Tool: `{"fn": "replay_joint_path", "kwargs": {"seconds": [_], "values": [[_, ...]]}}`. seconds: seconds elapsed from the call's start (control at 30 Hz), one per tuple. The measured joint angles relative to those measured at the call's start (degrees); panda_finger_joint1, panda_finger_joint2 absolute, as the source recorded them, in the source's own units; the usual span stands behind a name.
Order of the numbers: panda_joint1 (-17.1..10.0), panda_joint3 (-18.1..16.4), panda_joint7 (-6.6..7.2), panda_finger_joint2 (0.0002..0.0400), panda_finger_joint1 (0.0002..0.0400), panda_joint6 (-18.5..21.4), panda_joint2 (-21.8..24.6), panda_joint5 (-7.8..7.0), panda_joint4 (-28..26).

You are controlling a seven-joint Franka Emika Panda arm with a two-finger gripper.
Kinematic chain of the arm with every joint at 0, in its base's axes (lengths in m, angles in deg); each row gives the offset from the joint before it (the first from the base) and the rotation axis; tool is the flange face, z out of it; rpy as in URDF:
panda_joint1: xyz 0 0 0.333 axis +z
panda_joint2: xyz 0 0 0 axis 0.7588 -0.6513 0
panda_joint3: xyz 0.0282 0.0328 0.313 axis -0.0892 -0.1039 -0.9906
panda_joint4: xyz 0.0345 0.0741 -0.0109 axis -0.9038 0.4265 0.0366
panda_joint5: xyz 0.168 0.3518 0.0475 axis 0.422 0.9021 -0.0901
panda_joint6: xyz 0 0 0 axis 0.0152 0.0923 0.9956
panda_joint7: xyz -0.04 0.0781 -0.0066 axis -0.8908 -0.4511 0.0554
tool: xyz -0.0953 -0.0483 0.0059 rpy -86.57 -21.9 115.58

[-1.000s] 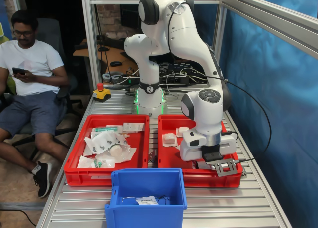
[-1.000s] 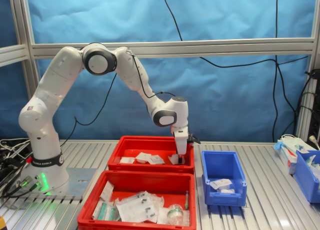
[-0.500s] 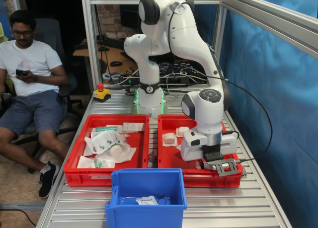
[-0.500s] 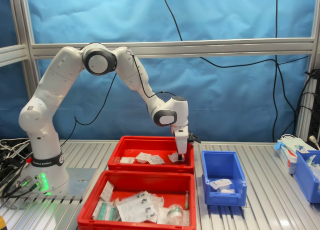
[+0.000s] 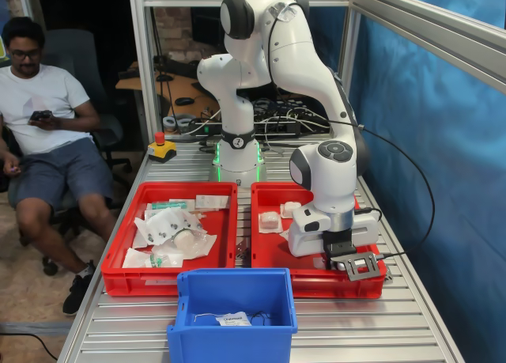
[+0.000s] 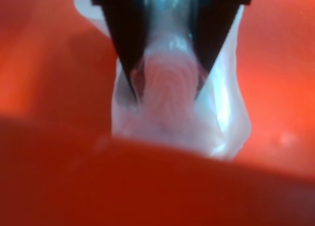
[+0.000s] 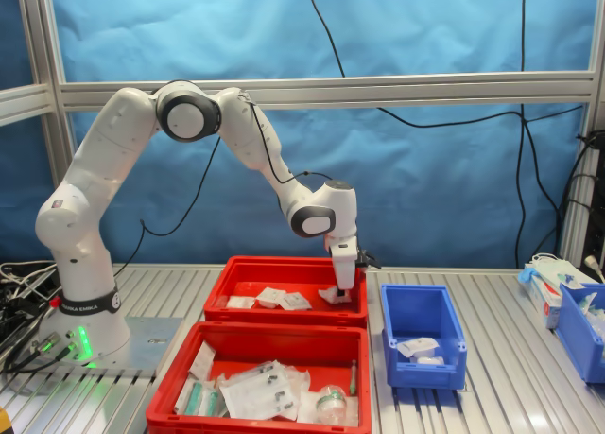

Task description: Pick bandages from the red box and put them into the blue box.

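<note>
The tabletop [image 7: 492, 396], a ribbed aluminium surface, carried three bins of interest. In both exterior views the red box [image 7: 248, 275] [image 5: 273, 256] with the plain floor lay beside a twin red tray [image 7: 189, 377] heaped with baggy clear wrappers, and the blue box [image 7: 423, 363] [image 5: 234, 331] stood just beside the red ones, with at least one white packet already on its floor. The arm reached down into the red box at the end nearest the blue box.

The pincer [image 6: 167, 83] was pinching one of the bandages [image 6: 172, 117]; its dark fingers [image 6: 128, 44] pressed on the crinkled clear wrap with the packet lying on the red floor between them. In the second exterior view the packet [image 7: 332, 295] showed well below the rim. Two more packets [image 7: 281, 300] lay on the floor near the middle of the box.

The chief risk, as I judged it, was the near wall of the red box, which filled the foreground of the wrist view: a sideways move begun too low could drag the packet against the rim and strip it out. The grip seemed to be on slippery, loose wrap rather than on the pad itself, so the packet might slide free in transit. A release too close to the blue box's thick rim might leave the packet perched on the edge.
</note>
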Motion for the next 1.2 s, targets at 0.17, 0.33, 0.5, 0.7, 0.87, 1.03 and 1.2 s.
{"fn": "replay_joint_path", "kwargs": {"seconds": [0.17,0.33,0.5,0.7,0.87,1.03,1.2], "values": [[0.00,0.00,0.00,0.0058,0.0058,0.01,0.02,0.00,0.00],[0.00,0.00,0.00,0.0058,0.0058,1.24,0.57,0.00,0.04],[0.00,0.00,0.00,0.0058,0.0058,3.11,2.22,0.00,0.14],[0.02,0.19,0.00,0.0058,0.0058,4.72,7.00,0.00,0.23],[0.43,2.09,0.00,0.0058,0.0058,5.29,13.85,0.00,0.00],[0.69,5.29,0.00,0.0058,0.0058,5.45,18.33,0.00,-1.40],[0.72,11.26,0.00,0.0058,0.0058,5.72,21.46,0.00,-5.50]]}}
